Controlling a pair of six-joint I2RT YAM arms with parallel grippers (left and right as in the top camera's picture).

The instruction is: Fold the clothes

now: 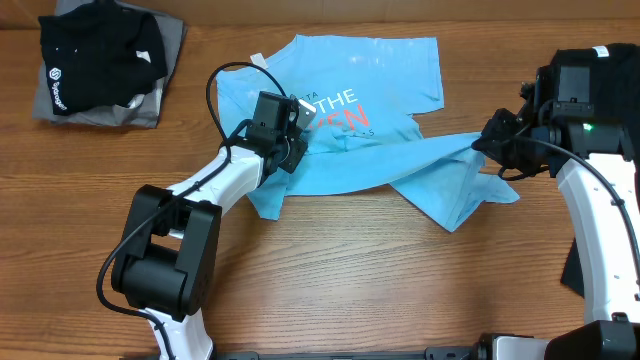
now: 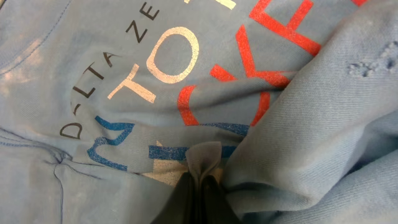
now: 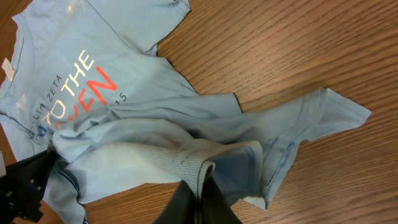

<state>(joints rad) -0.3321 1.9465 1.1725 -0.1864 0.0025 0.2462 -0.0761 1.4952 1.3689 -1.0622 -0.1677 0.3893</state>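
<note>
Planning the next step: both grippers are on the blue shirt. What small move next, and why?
Probably raise the left gripper slightly while the right holds still: left gripper and right gripper are each shut on the light blue T-shirt, whose lower half lies bunched on the table.

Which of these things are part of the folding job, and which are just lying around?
In the job: light blue T-shirt, pinched by the left gripper and the right gripper.
Lying about: black T-shirt on a grey shirt, stacked in the corner, untouched; the wooden table underneath.
</note>
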